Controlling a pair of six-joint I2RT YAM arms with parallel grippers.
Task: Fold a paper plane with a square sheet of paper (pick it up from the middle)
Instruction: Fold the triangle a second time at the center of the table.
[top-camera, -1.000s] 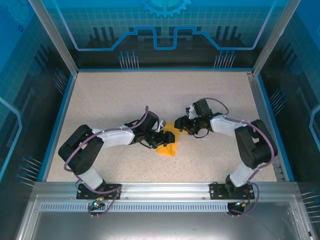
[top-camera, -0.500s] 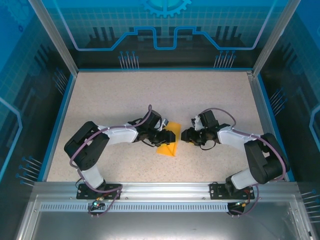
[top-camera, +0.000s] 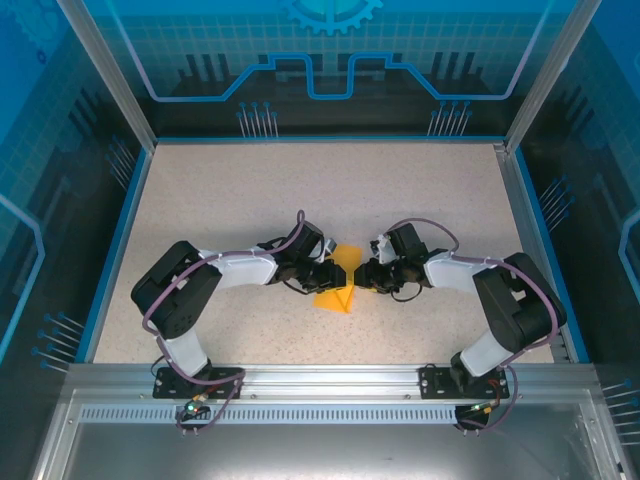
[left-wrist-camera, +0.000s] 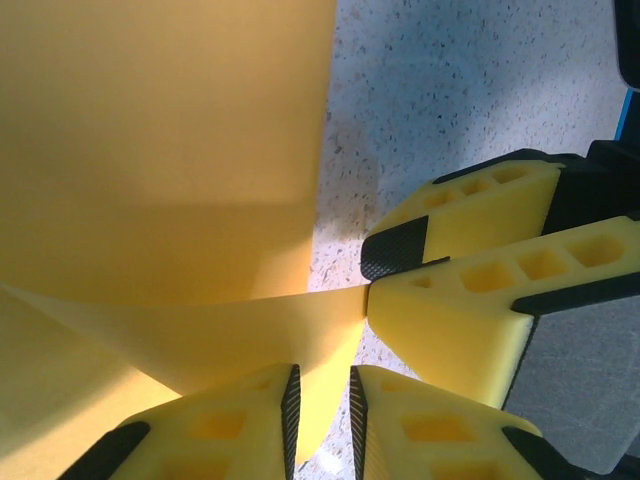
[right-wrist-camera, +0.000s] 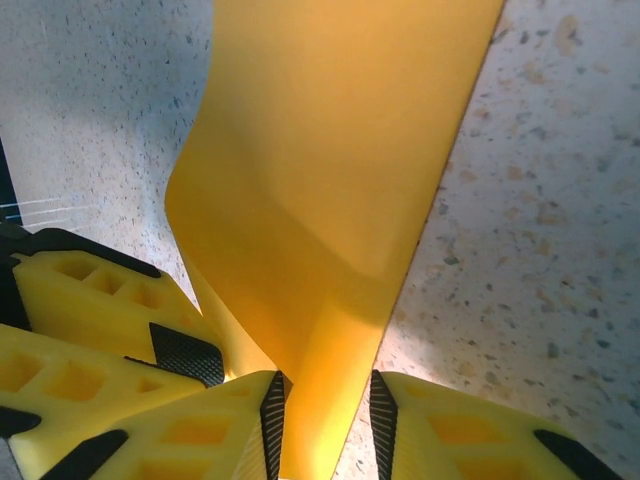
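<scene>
The square sheet of paper (top-camera: 336, 299), orange-yellow and creased into a triangle, lies mid-table with its middle raised between the two grippers. My left gripper (top-camera: 334, 272) meets it from the left. In the left wrist view a raised flap of the paper (left-wrist-camera: 160, 150) runs down into the narrow gap of the left gripper (left-wrist-camera: 320, 385), against the left pad. My right gripper (top-camera: 366, 275) meets it from the right. Its jaws (right-wrist-camera: 325, 395) stand apart around a hanging fold of the paper (right-wrist-camera: 330, 150). The two grippers' fingers (left-wrist-camera: 470, 300) nearly touch. The paper plane is out of view.
The speckled beige table (top-camera: 230, 190) is edged by a blue rim (top-camera: 118, 240) and glass walls. Both arm bases sit on the metal rail (top-camera: 320, 380) at the near edge.
The right gripper moved left until it reached the paper's right edge. Both grippers' jaws narrowed around the raised paper, the left more. The paper's middle lifted slightly between them.
</scene>
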